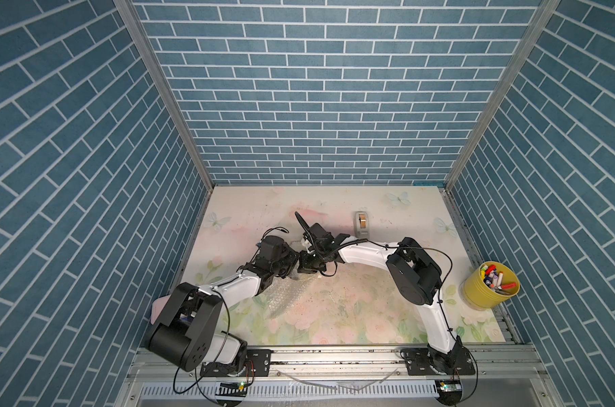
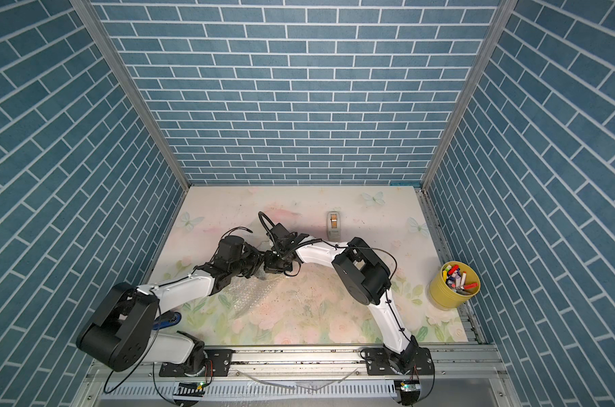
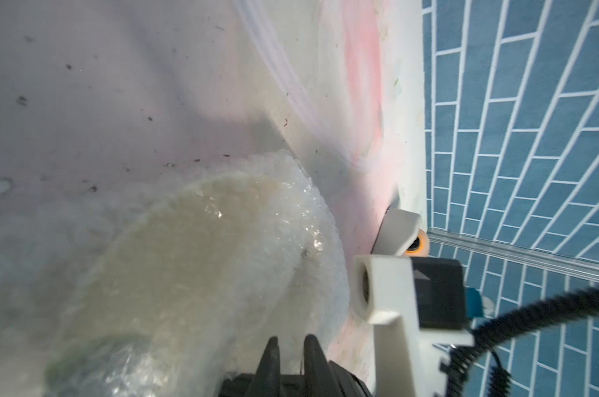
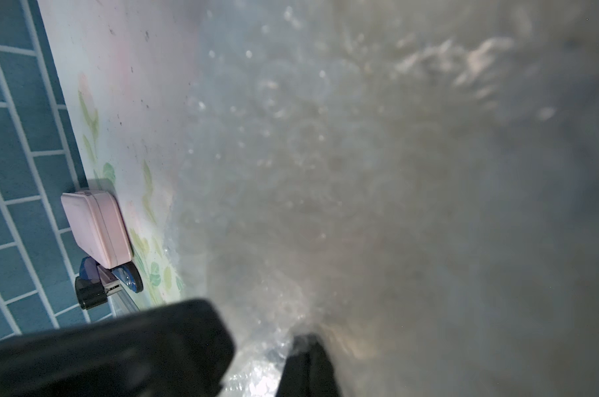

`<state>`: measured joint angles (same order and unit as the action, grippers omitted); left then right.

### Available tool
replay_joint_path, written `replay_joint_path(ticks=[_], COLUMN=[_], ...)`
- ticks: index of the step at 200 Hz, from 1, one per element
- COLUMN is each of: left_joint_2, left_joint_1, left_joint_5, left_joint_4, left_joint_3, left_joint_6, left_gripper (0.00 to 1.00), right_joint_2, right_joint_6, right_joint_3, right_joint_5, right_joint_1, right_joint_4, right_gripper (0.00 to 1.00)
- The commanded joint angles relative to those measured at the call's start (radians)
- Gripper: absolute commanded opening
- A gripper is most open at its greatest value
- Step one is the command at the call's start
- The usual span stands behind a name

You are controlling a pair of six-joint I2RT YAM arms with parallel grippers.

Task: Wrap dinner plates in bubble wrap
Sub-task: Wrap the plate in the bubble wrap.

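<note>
The bubble wrap [image 1: 285, 293] lies as a clear bubbled sheet at mid table, seen in both top views, where the two arms meet over its far edge and hide the dinner plate. In the left wrist view the cream plate [image 3: 188, 261] shows through the wrap [image 3: 301, 206] folded over it. My left gripper [image 3: 291, 345] has its jaws nearly together, held above the wrap. My right gripper [image 4: 306, 343] is shut, with crumpled wrap [image 4: 257, 374] gathered at its tip. From above, the left gripper [image 1: 293, 270] and the right gripper [image 1: 308, 270] almost touch.
A grey tape dispenser [image 1: 361, 224] stands just behind the arms. A yellow bucket of markers [image 1: 489, 286] sits at the right edge. A pink case [image 4: 97, 228] and a blue tool [image 4: 126, 278] lie by the left wall. The floral mat [image 1: 352, 317] covers the table.
</note>
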<state>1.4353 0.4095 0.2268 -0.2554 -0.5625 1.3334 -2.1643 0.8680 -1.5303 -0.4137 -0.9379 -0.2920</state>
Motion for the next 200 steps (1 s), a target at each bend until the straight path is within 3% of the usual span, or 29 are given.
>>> replay_joint_path(ticks=[1, 23, 47, 66, 85, 128, 147, 174, 200], left_joint_2=[0.085, 0.127, 0.19, 0.23, 0.215, 0.163, 0.159, 0.157, 0.151], left_joint_1=[-0.015, -0.045, -0.055, -0.054, -0.054, -0.054, -0.054, -0.054, -0.054], left_joint_5=[0.056, 0.071, 0.095, 0.129, 0.131, 0.118, 0.118, 0.115, 0.111], left_joint_4=[0.016, -0.048, -0.041, -0.101, -0.107, -0.049, -0.021, 0.012, 0.055], left_joint_3=[0.007, 0.088, 0.081, 0.085, 0.09, 0.07, 0.055, 0.034, 0.01], left_joint_6=[-0.032, -0.018, -0.073, -0.058, -0.052, -0.087, -0.109, -0.142, -0.183], left_gripper=[0.1, 0.08, 0.08, 0.08, 0.09, 0.09, 0.09, 0.14, 0.2], right_joint_2=[0.013, 0.055, 0.139, 0.225, 0.285, 0.286, 0.237, 0.206, 0.188], right_joint_6=[0.031, 0.025, 0.012, 0.0, 0.015, 0.096, 0.125, 0.131, 0.145], right_joint_3=[0.035, 0.048, 0.067, 0.104, 0.173, 0.3, 0.287, 0.268, 0.265], right_joint_5=[0.037, 0.067, 0.093, 0.138, 0.149, 0.047, -0.014, -0.01, 0.005], right_joint_1=[0.002, 0.004, 0.004, 0.002, 0.001, -0.007, -0.008, -0.006, 0.01], right_joint_4=[-0.036, -0.039, -0.063, -0.138, -0.196, -0.046, 0.03, 0.045, 0.037], right_gripper=[0.0, 0.0, 0.31, 0.45, 0.48, 0.53, 0.53, 0.51, 0.2])
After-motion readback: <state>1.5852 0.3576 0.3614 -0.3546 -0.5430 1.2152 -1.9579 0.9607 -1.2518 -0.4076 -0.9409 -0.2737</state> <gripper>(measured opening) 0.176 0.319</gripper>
